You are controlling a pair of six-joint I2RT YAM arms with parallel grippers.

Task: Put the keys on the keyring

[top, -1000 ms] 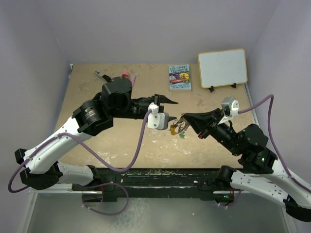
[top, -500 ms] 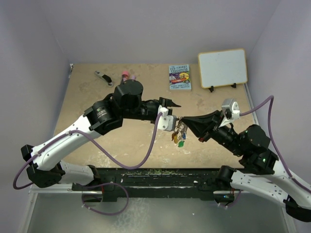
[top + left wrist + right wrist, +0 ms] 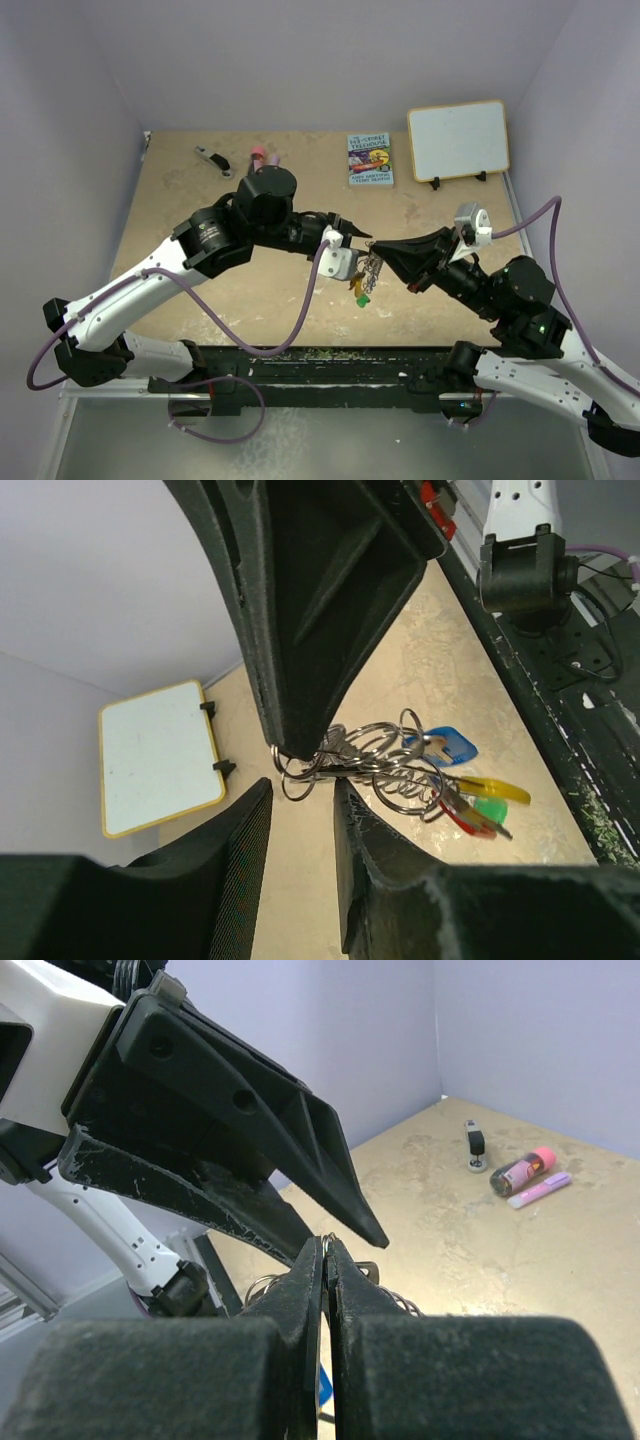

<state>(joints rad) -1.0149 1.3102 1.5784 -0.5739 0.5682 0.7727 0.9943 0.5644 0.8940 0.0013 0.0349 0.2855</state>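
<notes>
Shiny metal keyring point(image 3: 378, 764), glossy plastic-headed keys point(image 3: 450, 747), matt speckled table point(image 3: 425, 665)

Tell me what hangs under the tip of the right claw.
A bunch of silver rings hangs from the shut right claw, with coloured keys at its far end. Which ring the claw pinches is hidden by the claw itself.

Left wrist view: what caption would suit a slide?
Right pincer pinches the keyring, coloured keys dangling; left pincer open close by.
</notes>
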